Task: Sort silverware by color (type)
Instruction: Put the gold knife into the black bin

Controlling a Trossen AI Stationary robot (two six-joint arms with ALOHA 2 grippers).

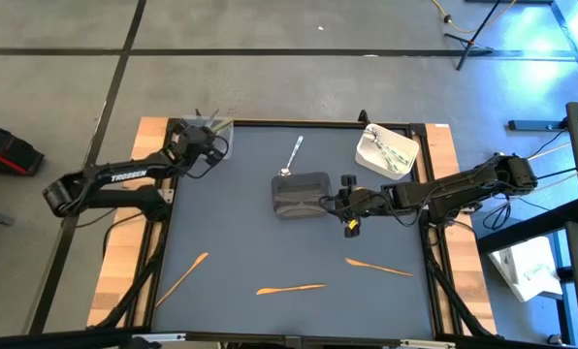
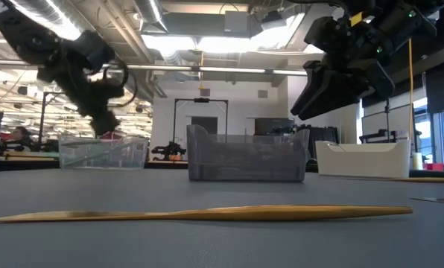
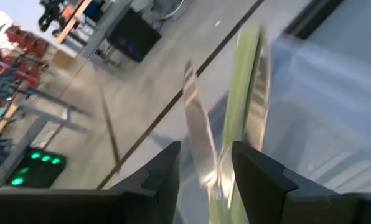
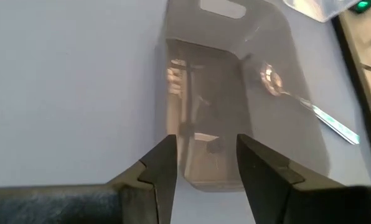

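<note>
My left gripper [image 1: 211, 136] [image 3: 205, 155] is open at the table's far left corner, over a clear container [image 1: 211, 126]. An olive-green utensil [image 3: 244, 81] and a pale shiny one [image 3: 198, 124] run up from between its fingers. My right gripper [image 1: 330, 202] [image 4: 206, 149] hangs open just right of a dark grey container [image 1: 299, 194], holding nothing. A silver spoon [image 1: 294, 155] lies on the mat beyond that container. Three orange utensils [image 1: 182, 276] [image 1: 291, 288] [image 1: 378, 267] lie flat near the front edge. My left gripper has the lower ends of the green utensil [image 3: 226, 177] and the pale one in the gap between its open fingers. Whether either finger touches them, I cannot tell.
A white container [image 1: 388, 148] with green and pale utensils stands at the far right. In the right wrist view the dark grey container [image 4: 229, 106] shows only reflections inside. One orange utensil [image 2: 207, 214] stretches across the foreground of the low view. Bare mat lies left of the grey container.
</note>
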